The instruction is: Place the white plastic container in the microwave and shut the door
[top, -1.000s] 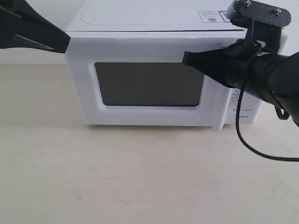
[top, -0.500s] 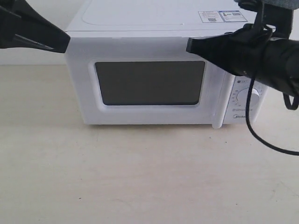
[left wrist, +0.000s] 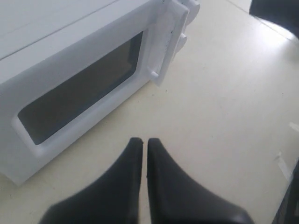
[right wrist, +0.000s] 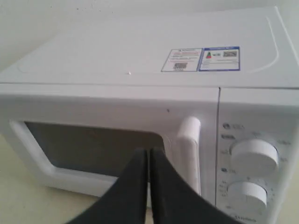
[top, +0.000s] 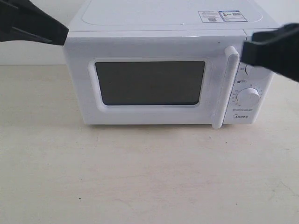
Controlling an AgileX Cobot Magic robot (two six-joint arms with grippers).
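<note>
The white microwave (top: 159, 28) stands at the back of the table, and its door (top: 149, 83) with the dark window is closed flush, the vertical bar handle (top: 224, 88) at its right side. The white plastic container is out of view. My right gripper (top: 244, 53) hangs shut and empty to the right of the handle, in front of the knob panel; in its wrist view the gripper (right wrist: 149, 151) points at the door (right wrist: 93, 144) beside the handle (right wrist: 188, 149). My left gripper (top: 65, 36) is shut and empty by the microwave's upper left corner. Its wrist view shows the gripper (left wrist: 141, 141) over bare table.
Two round knobs (top: 247, 96) and the Midea logo sit on the control panel. Stickers (top: 222, 16) lie on the microwave's top. The beige tabletop (top: 149, 172) stretches in front of the microwave.
My right gripper has drawn back to the right, from in front of the door window to beside the handle, uncovering the handle and knobs. The left gripper has barely moved.
</note>
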